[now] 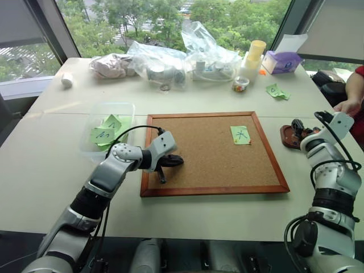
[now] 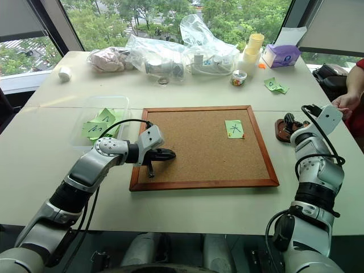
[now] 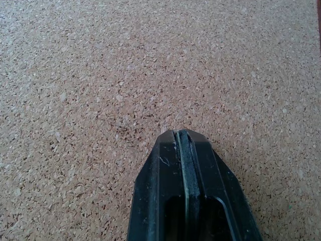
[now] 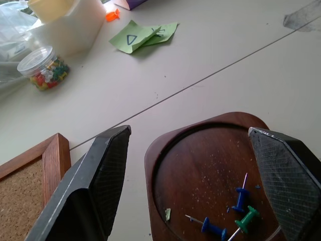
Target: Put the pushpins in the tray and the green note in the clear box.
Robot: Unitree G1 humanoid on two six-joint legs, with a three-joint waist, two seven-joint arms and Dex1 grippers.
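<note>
Fingers of the left gripper [image 3: 186, 150] are pressed together with nothing between them, low over the bare cork of the corkboard [image 1: 193, 145] near its left edge. Over at the right, the right gripper [image 4: 188, 173] has its fingers spread wide above the tray [image 4: 200, 165], which sits on the counter [image 1: 51, 165] just beside the board's right frame. Three pushpins [image 4: 235, 216], two blue and one green, lie in the tray. One green note [image 1: 240, 135] is on the cork, while other green notes lie inside the clear box [image 1: 128, 109].
</note>
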